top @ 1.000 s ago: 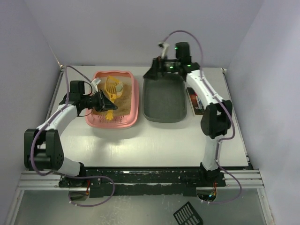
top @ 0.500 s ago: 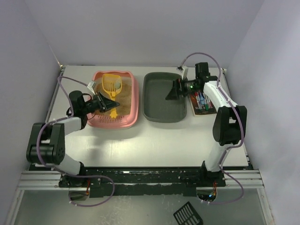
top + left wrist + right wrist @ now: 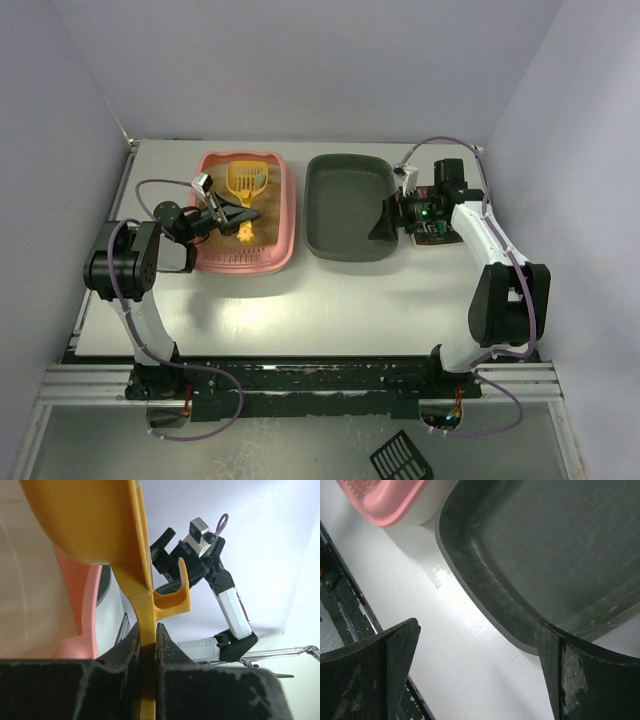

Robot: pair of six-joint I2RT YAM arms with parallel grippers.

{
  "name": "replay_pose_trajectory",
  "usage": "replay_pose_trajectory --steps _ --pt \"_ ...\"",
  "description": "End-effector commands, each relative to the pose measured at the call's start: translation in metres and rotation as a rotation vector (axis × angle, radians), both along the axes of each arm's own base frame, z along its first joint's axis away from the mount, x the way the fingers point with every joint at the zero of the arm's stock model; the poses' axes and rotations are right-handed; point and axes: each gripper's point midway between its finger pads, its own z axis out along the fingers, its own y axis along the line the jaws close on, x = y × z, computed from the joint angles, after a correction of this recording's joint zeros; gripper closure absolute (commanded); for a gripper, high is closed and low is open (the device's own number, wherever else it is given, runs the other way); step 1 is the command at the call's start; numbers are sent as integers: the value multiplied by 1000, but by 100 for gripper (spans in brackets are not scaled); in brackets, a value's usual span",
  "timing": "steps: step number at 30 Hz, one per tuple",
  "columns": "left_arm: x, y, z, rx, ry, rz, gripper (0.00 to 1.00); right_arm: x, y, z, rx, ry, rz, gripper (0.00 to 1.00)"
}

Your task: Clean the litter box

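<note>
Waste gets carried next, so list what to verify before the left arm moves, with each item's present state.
1. Grip: left gripper jaws shut on the yellow scoop handle: ok.
2. Scoop head above the litter box, inside its rim: ok.
3. Waste in the scoop: cannot tell.
4. Drop spot: grey tray beside the litter box, not touching it: ok.
5. Right gripper jaws open, holding nothing, at the grey tray's edge: ok.
</note>
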Motion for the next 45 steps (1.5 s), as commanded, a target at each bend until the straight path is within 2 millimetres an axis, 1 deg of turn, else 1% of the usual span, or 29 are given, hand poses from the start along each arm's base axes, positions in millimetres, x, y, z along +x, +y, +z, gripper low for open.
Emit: replay_pose_trajectory --steps 1,5,9,11,13,14,15,16,17,18,19,20,22,25,28,31,33,35,36,38,41,43,45 --pt "-27 -1 59 -12 -352 -69 93 8 -9 7 -31 -53 -30 0" --pt "-38 -1 71 8 -423 -84 93 9 -13 14 -49 -71 -39 0" --pt "-40 -1 66 41 -401 -76 93 7 -16 19 -60 -97 -59 0" --pt "-37 -1 57 79 -357 -62 93 4 -18 19 -73 -110 -78 0" --pt "-31 1 43 158 -322 -35 93 1 -22 18 -91 -127 -105 0" --pt "-28 3 29 224 -259 -19 93 -1 -24 17 -99 -131 -115 0" --pt "-26 6 12 325 -213 -8 93 -4 -25 17 -105 -137 -121 0" --pt "-17 14 5 462 -221 30 93 -7 -26 15 -112 -140 -126 0" --pt "-20 21 -2 569 -211 23 93 -10 -27 13 -116 -141 -130 0" --pt "-25 24 -2 627 -220 8 93 -12 -27 11 -118 -141 -134 0" --pt "-29 26 -1 647 -221 -4 93 -14 -28 9 -120 -138 -139 0" --pt "-31 25 2 640 -228 -8 93 -16 -28 7 -120 -136 -144 0" --pt "-34 18 9 556 -242 -13 93 -17 -29 4 -121 -131 -149 0" --pt "-31 12 9 477 -257 -3 93 -17 -29 2 -123 -125 -150 0" --pt "-27 15 -2 517 -251 17 93 -16 -30 1 -126 -122 -153 0" --pt "-29 20 -4 570 -255 20 93 -14 -30 -4 -125 -104 -156 0" --pt "-31 13 8 487 -282 -1 93 -13 -29 -7 -123 -93 -157 0" --pt "-36 5 27 347 -308 -3 93 -11 -29 -9 -121 -83 -156 0" --pt "-42 2 41 255 -292 -9 93 -11 -29 -10 -119 -77 -157 0" --pt "-51 -1 60 136 -324 -25 93 -9 -28 -10 -119 -69 -156 0" --pt "-66 -1 78 -18 -336 -69 93 -10 -28 -10 -119 -63 -153 0" --pt "-64 -2 70 -46 -286 -87 93 -10 -29 -11 -124 -66 -156 0" --pt "-62 -2 67 -42 -293 -76 93 -10 -30 -11 -126 -68 -161 0"
